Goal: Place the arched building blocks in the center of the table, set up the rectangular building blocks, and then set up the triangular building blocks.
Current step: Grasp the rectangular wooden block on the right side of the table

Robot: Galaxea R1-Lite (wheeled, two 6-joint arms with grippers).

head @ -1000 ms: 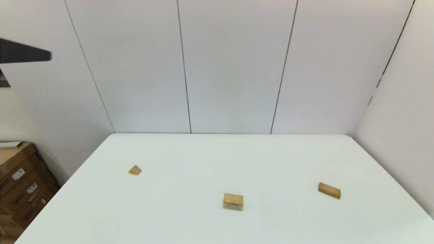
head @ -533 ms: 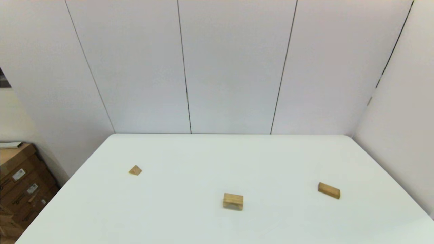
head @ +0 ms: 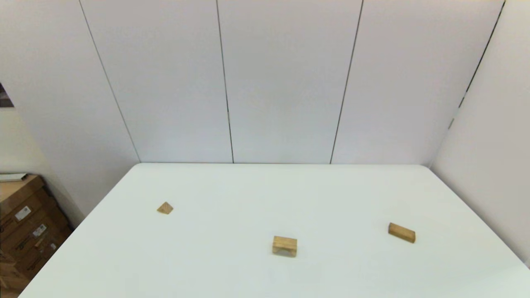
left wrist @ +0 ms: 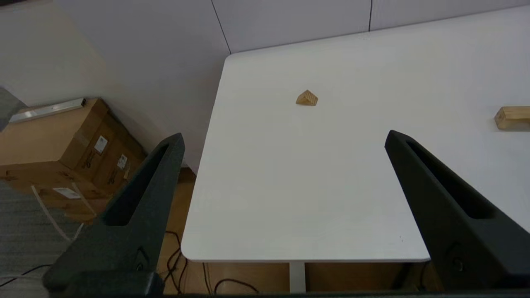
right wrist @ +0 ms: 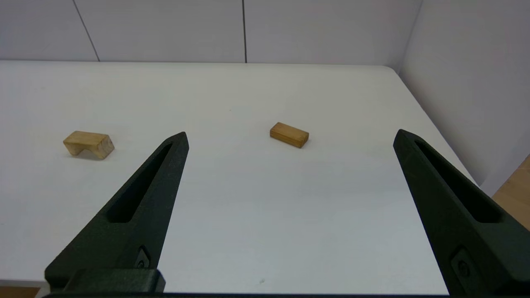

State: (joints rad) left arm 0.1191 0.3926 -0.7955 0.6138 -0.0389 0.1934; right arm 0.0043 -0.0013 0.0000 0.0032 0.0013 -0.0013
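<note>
The arched block (head: pixel 285 246) stands on its two legs near the middle front of the white table (head: pixel 265 186), also seen in the right wrist view (right wrist: pixel 88 144). The plain rectangular bar (head: pixel 401 232) lies flat at the right (right wrist: pixel 289 135). The small triangular wedge (head: pixel 165 207) rests at the left (left wrist: pixel 307 98). Neither arm shows in the head view. My left gripper (left wrist: pixel 283 138) hangs open over the table's near left corner, well short of the wedge. My right gripper (right wrist: pixel 290 136) is open above the near right part of the table, short of the bar.
Cardboard boxes (head: pixel 25 223) are stacked on the floor left of the table (left wrist: pixel 62 140). White wall panels close in behind the table and along its right side (head: pixel 484 157). Cables lie on the floor under the near left corner (left wrist: pixel 178 265).
A dark object at the upper left of the head view one second ago has left the picture. The three blocks have not moved.
</note>
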